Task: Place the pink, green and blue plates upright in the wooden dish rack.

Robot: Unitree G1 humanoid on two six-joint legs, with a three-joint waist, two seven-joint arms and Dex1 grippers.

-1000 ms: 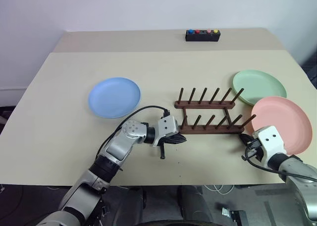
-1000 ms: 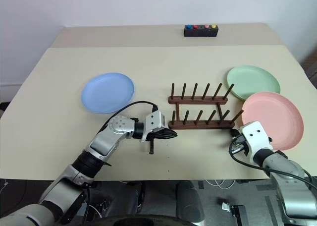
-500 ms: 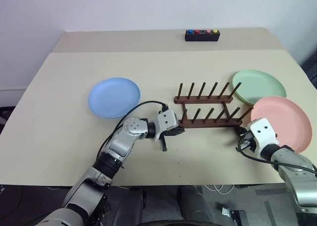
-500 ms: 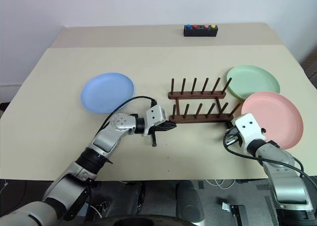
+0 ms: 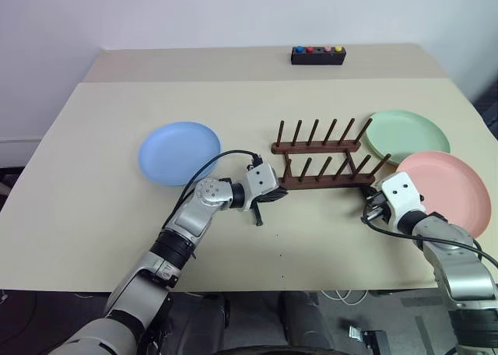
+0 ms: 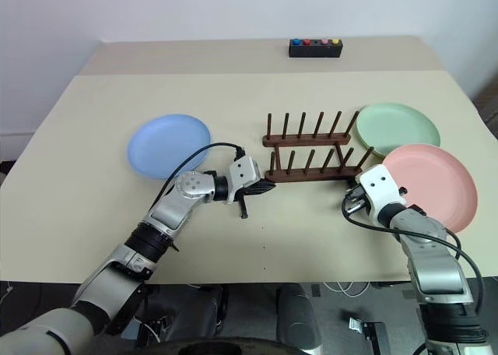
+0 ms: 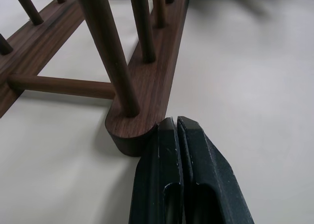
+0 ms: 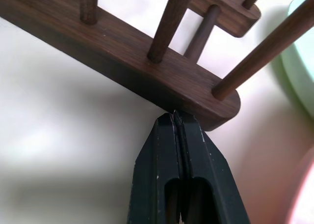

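Observation:
The wooden dish rack (image 5: pixel 325 165) stands empty in the middle of the table. My left gripper (image 5: pixel 275 197) is shut, its tips against the rounded left end of the near rail (image 7: pixel 132 130). My right gripper (image 5: pixel 373 202) is shut too, tips pressed on the near rail's right end (image 8: pixel 196 98). Left of the rack the blue plate (image 5: pixel 180 152) lies flat. The green plate (image 5: pixel 407 135) lies flat at the rack's right. The pink plate (image 5: pixel 447 191) lies flat in front of the green one, just right of my right gripper. Neither gripper holds anything.
A black box with coloured buttons (image 5: pixel 317 54) sits at the far edge of the table (image 5: pixel 93 215). Bare tabletop stretches behind the rack and along the near edge. A black cable (image 5: pixel 204 168) loops over my left forearm.
Both shut grippers have moved forward, and the rack has slid away from me across the table with them. The three plates have stayed where they were.

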